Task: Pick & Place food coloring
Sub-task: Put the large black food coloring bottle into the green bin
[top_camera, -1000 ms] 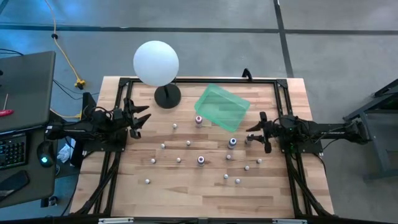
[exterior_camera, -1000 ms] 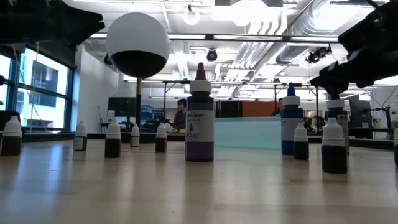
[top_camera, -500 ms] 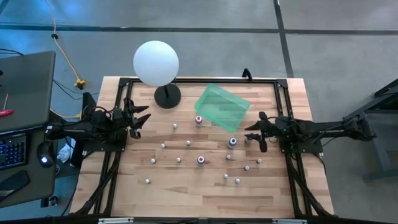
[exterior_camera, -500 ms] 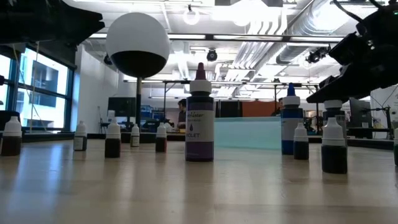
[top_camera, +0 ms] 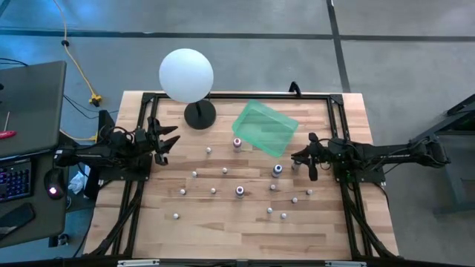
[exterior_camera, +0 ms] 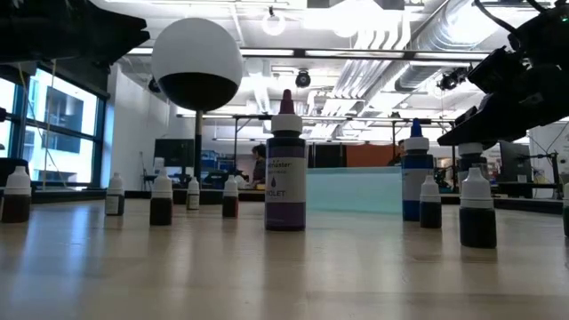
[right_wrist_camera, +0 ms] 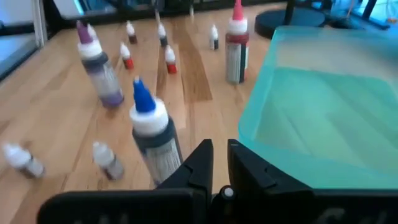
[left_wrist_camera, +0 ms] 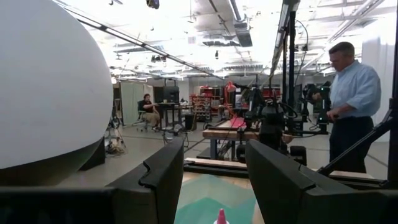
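Wooden table (top_camera: 223, 230), black-framed, carries every item listed. White globe lamp (top_camera: 186, 74) on a black round base stands at the far left part of the table. Green translucent bin (top_camera: 265, 127), tilted, lies right of the lamp, near the far edge. Left arm waits at the table's left edge, its claw (top_camera: 168, 141) released, fingers spread, holding nothing, well apart from any bottle. Right arm reaches in from the right edge; its claw (top_camera: 303, 162) sits just right of the blue-capped bottle (top_camera: 277, 170), near the bin's near corner, fingers (right_wrist_camera: 198, 163) nearly together with only a narrow gap, a bottle's tip between them. Food coloring bottles (top_camera: 214, 190) stand upright, scattered across the table's middle, none in the bin. Tall violet-labelled bottle (exterior_camera: 285, 167) stands centre front in the low view; small dark-bodied ones (exterior_camera: 161, 201) flank it.
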You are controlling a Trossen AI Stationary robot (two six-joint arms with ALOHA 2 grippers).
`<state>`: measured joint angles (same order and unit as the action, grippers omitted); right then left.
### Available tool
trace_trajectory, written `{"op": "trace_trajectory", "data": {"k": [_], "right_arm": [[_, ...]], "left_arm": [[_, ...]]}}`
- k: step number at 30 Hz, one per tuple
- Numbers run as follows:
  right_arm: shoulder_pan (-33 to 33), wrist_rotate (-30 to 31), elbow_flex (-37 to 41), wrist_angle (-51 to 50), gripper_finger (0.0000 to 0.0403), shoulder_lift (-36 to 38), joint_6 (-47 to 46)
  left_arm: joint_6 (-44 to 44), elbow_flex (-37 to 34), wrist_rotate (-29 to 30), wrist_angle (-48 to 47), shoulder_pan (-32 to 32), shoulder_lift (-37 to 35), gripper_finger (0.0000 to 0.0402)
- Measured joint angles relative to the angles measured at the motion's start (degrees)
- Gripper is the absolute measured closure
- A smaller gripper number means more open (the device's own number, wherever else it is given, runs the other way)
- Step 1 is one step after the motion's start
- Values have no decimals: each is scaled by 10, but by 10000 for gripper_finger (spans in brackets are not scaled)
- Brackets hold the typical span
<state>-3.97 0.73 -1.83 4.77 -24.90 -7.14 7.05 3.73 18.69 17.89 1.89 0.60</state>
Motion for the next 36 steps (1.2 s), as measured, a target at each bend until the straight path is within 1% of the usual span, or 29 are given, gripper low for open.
{"op": "trace_trajectory", "data": {"k": [3, 5, 8, 10, 13, 15, 16, 20, 24, 29, 33, 36], "right_arm": [[0, 2, -1, 77, 367, 1, -2], [0, 10, -1, 124, 363, 1, 11], [-2, 49, -4, 188, 370, 0, 60], [-5, 95, -18, 214, 372, 0, 91], [-18, 195, -46, 234, 372, 0, 121], [-33, 238, -64, 235, 372, -10, 134], [-42, 247, -70, 235, 372, -19, 134], [-85, 245, -83, 234, 372, -77, 95], [-132, 242, -84, 248, 371, -167, 50], [-183, 242, -84, 304, 372, -277, 46], [-215, 241, -84, 353, 367, -348, 40], [-234, 221, -84, 374, 366, -393, 13]], "left_arm": [[0, 0, 2, 0, 0, 0, 231], [1, 0, 14, 6, 0, 0, 231], [1, 0, 42, 22, 0, 0, 231], [2, 0, 68, 36, 0, 0, 231], [2, 0, 114, 62, 0, 0, 231], [3, 0, 137, 75, 0, 0, 231], [3, 0, 146, 83, 0, 0, 231], [2, 0, 151, 94, 0, 0, 231], [2, 0, 146, 95, 0, 0, 231], [0, 0, 145, 93, 0, 0, 231], [-2, 0, 144, 91, 0, 0, 231], [-2, 0, 144, 91, 0, 0, 231]]}}
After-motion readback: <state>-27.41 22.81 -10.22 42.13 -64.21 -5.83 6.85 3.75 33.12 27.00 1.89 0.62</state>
